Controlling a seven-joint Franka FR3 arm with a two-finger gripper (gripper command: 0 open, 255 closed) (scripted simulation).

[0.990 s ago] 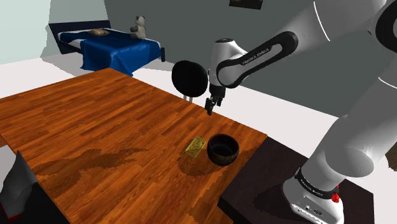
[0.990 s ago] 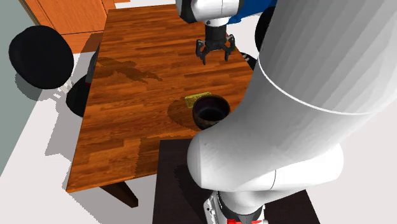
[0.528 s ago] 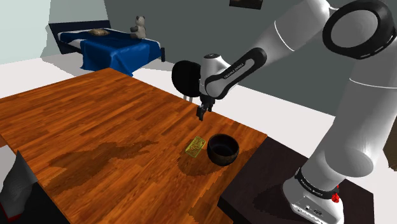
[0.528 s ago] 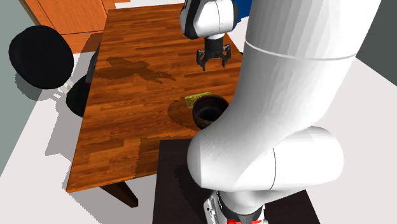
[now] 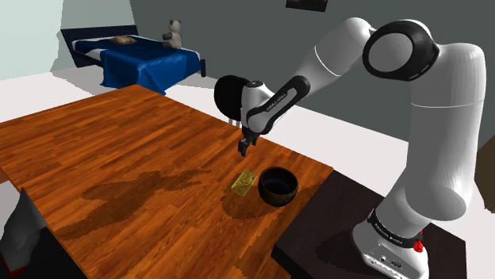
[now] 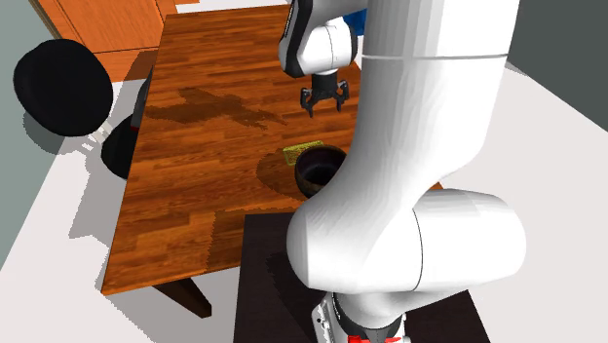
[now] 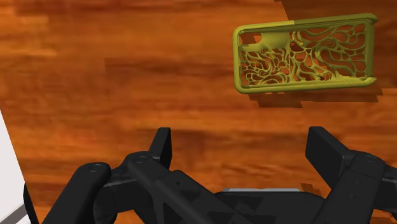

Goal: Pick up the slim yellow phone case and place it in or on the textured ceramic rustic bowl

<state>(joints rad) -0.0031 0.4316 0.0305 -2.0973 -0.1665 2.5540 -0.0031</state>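
Case [image 7: 304,54] lies flat on the counter [image 5: 119,150], just beside the bowl [image 5: 278,185], untouched. Fingers [image 7: 161,145] hang over the counter near it, spread apart and empty; descent, grasp, lift and placing all remain.

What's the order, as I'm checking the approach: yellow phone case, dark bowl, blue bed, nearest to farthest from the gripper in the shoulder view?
1. Yellow phone case, on the table just below the gripper.
2. Dark bowl, beside the case, nearer the table's edge.
3. Blue bed, far off, upper left.
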